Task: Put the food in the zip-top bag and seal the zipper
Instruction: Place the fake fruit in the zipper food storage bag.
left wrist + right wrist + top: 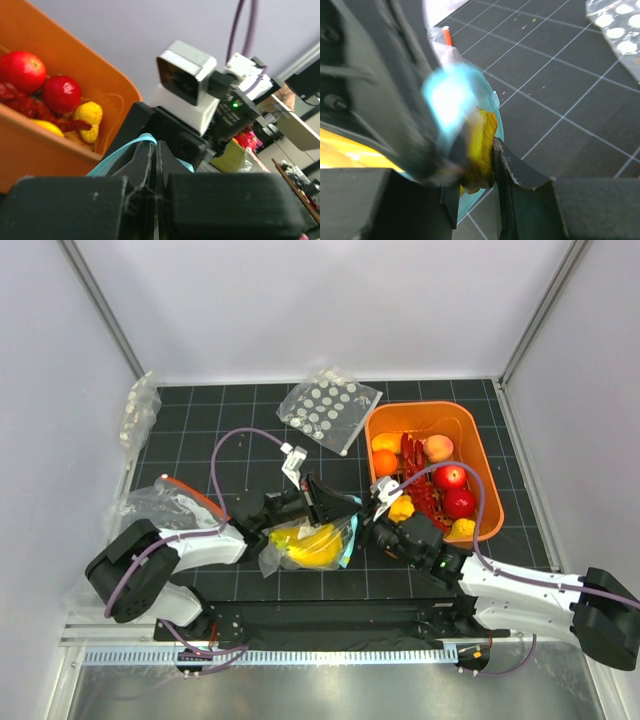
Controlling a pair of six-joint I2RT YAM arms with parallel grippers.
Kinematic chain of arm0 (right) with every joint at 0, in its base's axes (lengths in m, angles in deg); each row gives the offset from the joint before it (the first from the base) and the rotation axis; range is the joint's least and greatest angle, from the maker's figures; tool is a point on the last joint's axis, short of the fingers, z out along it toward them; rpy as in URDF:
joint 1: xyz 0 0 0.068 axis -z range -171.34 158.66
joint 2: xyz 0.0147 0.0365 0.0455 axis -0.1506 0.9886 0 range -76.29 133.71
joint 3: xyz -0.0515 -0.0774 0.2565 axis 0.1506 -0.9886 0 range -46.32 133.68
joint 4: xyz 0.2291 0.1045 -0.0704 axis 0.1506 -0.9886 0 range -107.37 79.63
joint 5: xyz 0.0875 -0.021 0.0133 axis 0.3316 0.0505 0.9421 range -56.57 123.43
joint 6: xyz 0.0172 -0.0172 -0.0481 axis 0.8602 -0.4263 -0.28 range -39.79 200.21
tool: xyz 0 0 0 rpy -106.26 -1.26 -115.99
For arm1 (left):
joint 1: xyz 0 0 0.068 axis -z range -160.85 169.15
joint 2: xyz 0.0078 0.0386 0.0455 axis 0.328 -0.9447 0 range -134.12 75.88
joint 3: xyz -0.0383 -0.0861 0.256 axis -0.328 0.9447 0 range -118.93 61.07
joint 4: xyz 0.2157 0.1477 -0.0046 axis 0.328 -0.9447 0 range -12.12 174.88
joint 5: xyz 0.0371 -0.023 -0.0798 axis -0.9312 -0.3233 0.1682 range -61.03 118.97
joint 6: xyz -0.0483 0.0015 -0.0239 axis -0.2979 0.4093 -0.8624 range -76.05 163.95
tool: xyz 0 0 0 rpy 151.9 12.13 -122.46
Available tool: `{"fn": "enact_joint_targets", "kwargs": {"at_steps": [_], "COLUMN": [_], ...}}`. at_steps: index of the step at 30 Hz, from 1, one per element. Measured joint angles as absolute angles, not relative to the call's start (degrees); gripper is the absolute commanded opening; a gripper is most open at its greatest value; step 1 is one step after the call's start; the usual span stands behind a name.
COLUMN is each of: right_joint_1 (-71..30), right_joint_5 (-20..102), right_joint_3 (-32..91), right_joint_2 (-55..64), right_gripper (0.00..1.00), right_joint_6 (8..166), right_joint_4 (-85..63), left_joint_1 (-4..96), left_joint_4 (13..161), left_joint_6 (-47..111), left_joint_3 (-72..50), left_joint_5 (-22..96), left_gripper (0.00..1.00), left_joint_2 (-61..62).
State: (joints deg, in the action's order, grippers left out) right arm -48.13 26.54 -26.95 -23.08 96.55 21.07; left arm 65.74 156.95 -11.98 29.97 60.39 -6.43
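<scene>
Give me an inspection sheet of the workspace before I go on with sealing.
Surface: black grid mat, flat.
Job's things: banana bunch inside zip-top bag; zipper pinched; orange in orange bin.
Clutter: dotted bag; red-strip bag; apples and chillies in the bin.
Grippers: left gripper shut on zipper; right gripper shut on the bag's mouth edge.
Cables: purple cables loop from both wrists, one over the bin.
Surroundings: white walls; metal frame; lab things beyond.

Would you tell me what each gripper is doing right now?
Left gripper: closed on the blue zip strip.
Right gripper: closed on the same zip strip.
</scene>
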Motion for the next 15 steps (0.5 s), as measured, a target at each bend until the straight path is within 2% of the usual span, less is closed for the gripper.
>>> {"fn": "enact_joint_targets", "kwargs": {"at_steps": [4,9,12,13,15], "right_joint_1": [-48.76,-48.81,-48.81,-48.81,-48.81], "right_joint_5": [28.16,30.25,31.22,31.39,31.63], "right_joint_3": [-26.93,-26.79,-26.42,-26.23,-25.64], "right_joint_2": [-21.79,-22.65,-23.91,-24.20,-24.57], "right_gripper": [0.12,0.13,0.20,0.27,0.33], "right_joint_6": [96.79,97.05,97.07,97.07,97.07], "right_joint_4": [21.27,21.71,21.64,21.47,21.03], "left_joint_1": [65.67,65.82,65.91,65.91,65.93], "left_joint_4": [153.43,151.59,151.48,151.62,151.99], "left_joint_6": [-9.55,-6.64,-5.16,-4.85,-4.43], "left_joint_3": [32.36,32.64,32.95,33.12,33.32], "left_joint_5": [59.40,59.43,59.45,59.47,59.49], "left_gripper": [0.00,0.00,0.00,0.00,0.00], "left_joint_2": [-4.66,-1.75,-0.20,0.22,0.74]}}
